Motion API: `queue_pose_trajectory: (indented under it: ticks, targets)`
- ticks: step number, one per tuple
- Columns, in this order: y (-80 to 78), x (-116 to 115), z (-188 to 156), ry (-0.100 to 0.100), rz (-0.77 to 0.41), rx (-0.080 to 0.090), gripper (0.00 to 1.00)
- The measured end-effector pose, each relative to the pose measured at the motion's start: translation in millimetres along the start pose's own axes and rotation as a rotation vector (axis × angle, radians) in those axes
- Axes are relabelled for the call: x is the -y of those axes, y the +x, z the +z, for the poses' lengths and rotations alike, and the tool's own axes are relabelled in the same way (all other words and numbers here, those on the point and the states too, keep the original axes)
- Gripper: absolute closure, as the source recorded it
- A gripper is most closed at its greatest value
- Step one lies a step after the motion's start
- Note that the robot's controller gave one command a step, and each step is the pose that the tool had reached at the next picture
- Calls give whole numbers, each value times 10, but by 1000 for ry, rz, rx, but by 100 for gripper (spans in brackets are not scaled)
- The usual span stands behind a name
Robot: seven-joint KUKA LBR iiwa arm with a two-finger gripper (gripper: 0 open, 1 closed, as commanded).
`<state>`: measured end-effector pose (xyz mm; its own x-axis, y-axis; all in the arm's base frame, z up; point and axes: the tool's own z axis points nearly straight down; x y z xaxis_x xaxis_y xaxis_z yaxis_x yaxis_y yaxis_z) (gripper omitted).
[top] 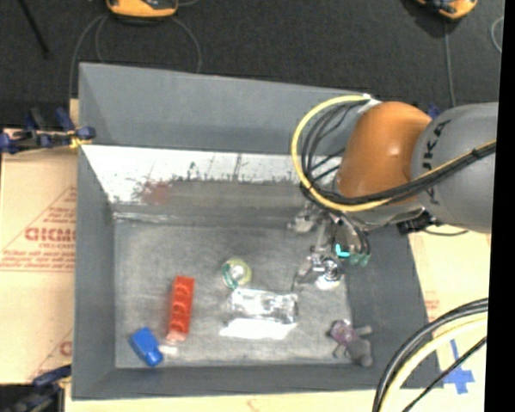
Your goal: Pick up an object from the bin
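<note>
Several loose things lie on the floor of the bin [94, 278]. The gripper [327, 272] hangs low over the right middle of the floor, close to the right wall, under the arm's orange cover [377, 151] and looped cables [307, 160]. I cannot tell whether it is open or closed. Nearest to it, just to its lower left, lies a clear crinkled wrapper [263, 305], and a flat white piece [253, 331] touches the wrapper's near edge. A small pale ball [235, 272] sits just beside the wrapper's far left end. A purple toy [347, 335] lies near the gripper, toward the front right corner. Well apart, on the left, a red brick [181, 307] lies lengthwise front to back. A blue piece [146, 347] lies just beside its near end, in the front left corner.
</note>
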<state>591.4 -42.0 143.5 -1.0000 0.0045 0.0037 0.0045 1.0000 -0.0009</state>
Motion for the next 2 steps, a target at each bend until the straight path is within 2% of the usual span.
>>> queue_pose_trajectory:
  ticks: [1,2]
  targets:
    - [115,-216,285,3,-65,18,0]
    - [14,-396,300,-9,-68,27,0]
